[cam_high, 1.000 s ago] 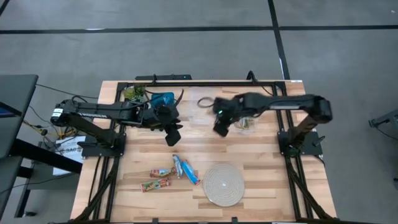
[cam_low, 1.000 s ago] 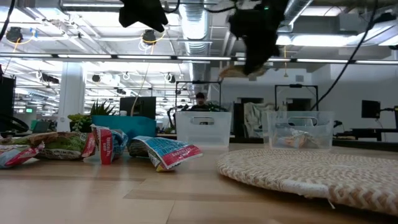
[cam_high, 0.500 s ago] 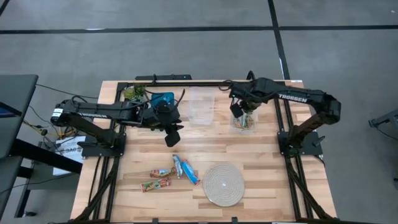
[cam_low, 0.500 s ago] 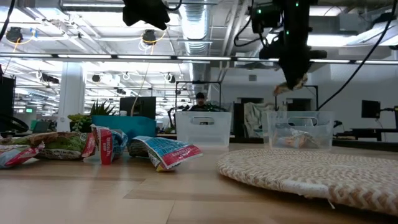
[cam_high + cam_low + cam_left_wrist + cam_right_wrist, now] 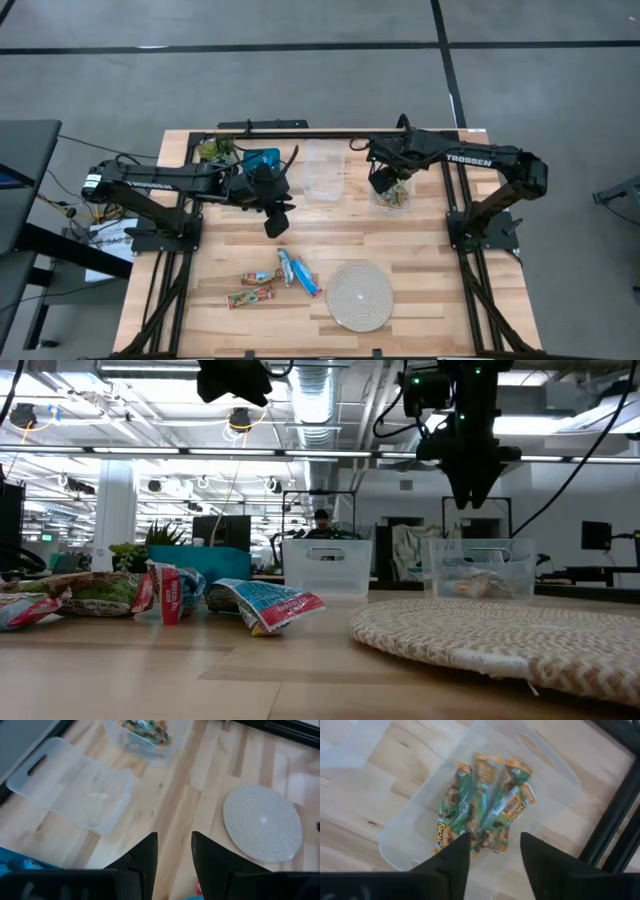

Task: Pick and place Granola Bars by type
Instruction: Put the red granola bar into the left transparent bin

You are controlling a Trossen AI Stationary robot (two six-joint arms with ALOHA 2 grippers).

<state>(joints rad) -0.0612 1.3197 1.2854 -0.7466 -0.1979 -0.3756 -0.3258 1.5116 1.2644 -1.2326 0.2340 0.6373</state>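
Four light, crinkly, slippery bars [image 5: 272,283] lay nearest on the desk [image 5: 420,250], best pinched across the flat middle. Farther back, the left jaws [image 5: 173,852] hung released; the right jaws [image 5: 491,851], parted and empty, hovered over green bars [image 5: 481,804] in a bin [image 5: 550,765].

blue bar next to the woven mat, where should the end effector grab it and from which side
Take the blue bar across its narrow middle, coming straight down from above. It lies flat on the table at a slant, so the fingers should turn to straddle its width. Its upper end touches another blue bar; the lower half toward the woven mat has more room.
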